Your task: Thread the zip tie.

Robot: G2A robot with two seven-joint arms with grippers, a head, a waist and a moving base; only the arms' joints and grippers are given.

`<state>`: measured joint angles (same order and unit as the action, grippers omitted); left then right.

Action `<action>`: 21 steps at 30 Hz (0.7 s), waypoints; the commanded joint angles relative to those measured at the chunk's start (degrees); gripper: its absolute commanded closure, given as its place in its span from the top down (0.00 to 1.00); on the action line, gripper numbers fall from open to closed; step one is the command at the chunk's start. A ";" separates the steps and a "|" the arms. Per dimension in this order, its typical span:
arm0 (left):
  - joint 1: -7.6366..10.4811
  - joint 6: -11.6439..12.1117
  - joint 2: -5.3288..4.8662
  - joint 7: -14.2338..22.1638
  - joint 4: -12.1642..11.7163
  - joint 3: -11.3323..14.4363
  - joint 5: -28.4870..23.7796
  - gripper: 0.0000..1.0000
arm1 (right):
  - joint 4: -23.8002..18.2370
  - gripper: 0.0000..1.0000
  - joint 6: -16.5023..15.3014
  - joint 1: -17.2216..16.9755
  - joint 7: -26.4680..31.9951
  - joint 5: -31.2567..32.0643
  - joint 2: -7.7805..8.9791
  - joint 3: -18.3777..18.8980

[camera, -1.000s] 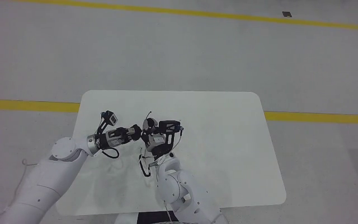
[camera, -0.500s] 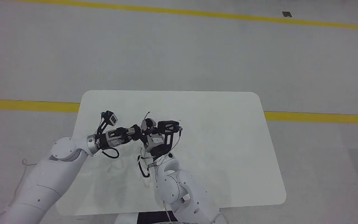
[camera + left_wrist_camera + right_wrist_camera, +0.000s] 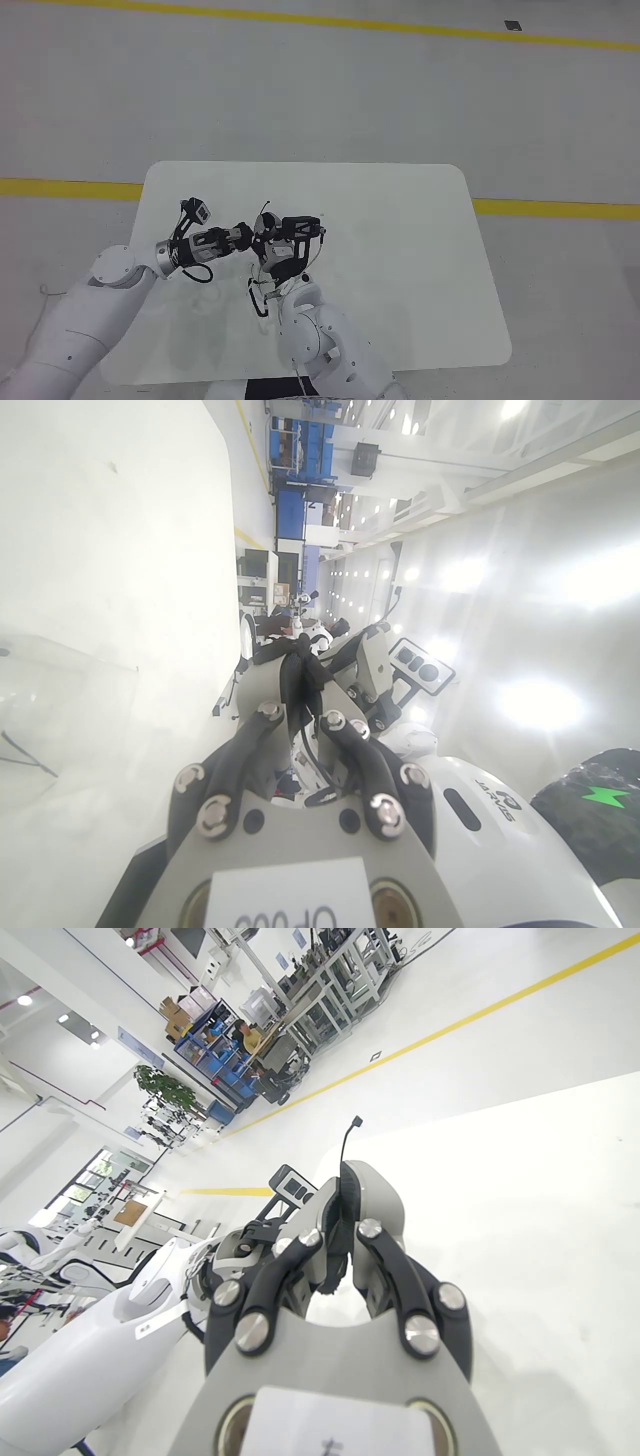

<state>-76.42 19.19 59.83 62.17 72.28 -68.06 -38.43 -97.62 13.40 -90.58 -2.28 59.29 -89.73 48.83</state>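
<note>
Both arms meet tip to tip above the left middle of the white table point(image 3: 400, 260). My right gripper point(image 3: 346, 1180) is shut on a thin black zip tie point(image 3: 344, 1148). The strap rises from between its dark pads, and the small square head point(image 3: 356, 1120) stands free at the far end. From above, the zip tie point(image 3: 265, 209) shows as a fine black line over the right gripper point(image 3: 264, 240). My left gripper point(image 3: 296, 648) is shut, pads pressed together, right against the right gripper point(image 3: 372, 672). I cannot make out whether the tie lies between the left pads.
The table's near edge point(image 3: 300, 380) lies under the arms. Bare tabletop point(image 3: 525, 1208) stretches to the right of the grippers. Grey floor with a yellow line point(image 3: 560, 208) surrounds the table.
</note>
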 commanded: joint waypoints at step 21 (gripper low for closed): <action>0.00 0.00 0.00 0.00 0.00 0.00 0.00 0.00 | -1.10 0.00 0.31 -1.18 0.76 1.39 0.57 0.73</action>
<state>-76.42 19.19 59.83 62.17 72.28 -68.06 -38.43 -98.70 13.81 -91.75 -1.57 60.69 -89.17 49.61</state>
